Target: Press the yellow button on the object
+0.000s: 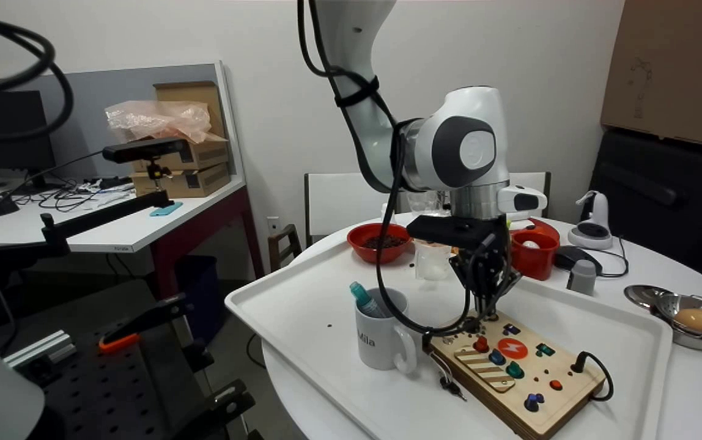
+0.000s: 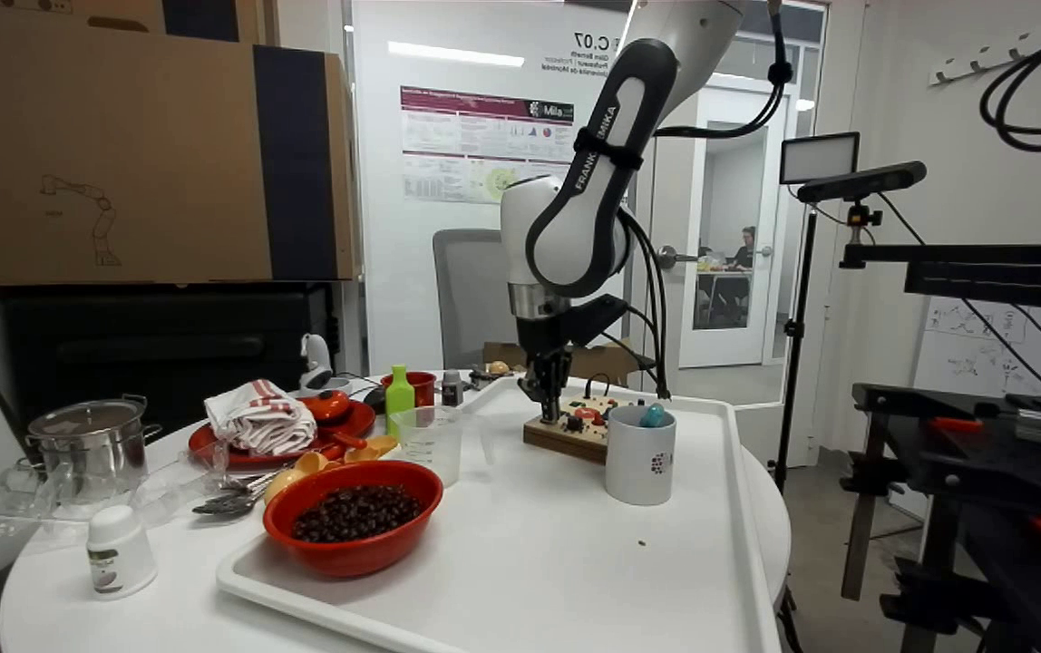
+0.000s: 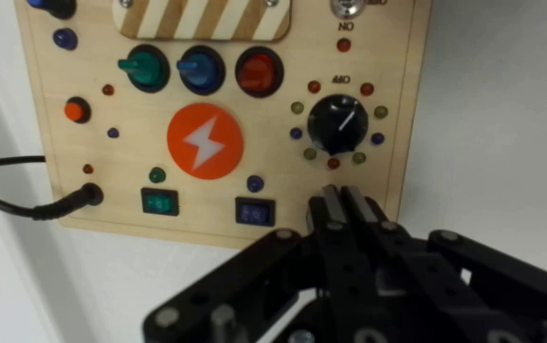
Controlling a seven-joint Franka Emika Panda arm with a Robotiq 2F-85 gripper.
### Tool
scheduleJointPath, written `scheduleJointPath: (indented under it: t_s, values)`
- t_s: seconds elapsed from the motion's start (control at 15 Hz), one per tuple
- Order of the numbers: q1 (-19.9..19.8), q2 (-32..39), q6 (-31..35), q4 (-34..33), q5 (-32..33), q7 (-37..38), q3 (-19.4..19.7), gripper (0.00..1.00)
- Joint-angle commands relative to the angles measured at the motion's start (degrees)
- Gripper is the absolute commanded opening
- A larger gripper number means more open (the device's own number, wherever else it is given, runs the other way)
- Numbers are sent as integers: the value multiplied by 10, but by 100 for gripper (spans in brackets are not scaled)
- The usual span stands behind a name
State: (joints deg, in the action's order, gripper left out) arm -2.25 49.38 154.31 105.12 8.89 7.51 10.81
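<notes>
Black jointed gripper (image 3: 342,189) has fingers (image 3: 333,205) together, prolly for poking, over rectangular light-wood board (image 3: 271,143) toward round white tabletop's (image 2: 230,630) edge.

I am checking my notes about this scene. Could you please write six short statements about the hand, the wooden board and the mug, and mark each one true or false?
1. The mug and the wooden board are on the white tray. True.
2. The mug is empty. False: a teal item sticks out of it.
3. The hand points down toward the wooden board. True.
4. The hand is spread wide. False: its fingers are close together.
5. Four small yellowish dots are set around the black knob. True.
6. Nothing is plugged into the wooden board. False: a black plug is.
</notes>
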Motion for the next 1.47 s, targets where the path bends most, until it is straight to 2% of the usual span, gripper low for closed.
scheduleJointPath:
  t_s: [0.0,0.33,1.4]
  values:
    - [1,18,-8,-19,-8,-3,3,9]
    - [-4,20,-4,-18,-11,-8,-2,9]
    - [-77,41,-62,-57,-63,-77,-65,9]
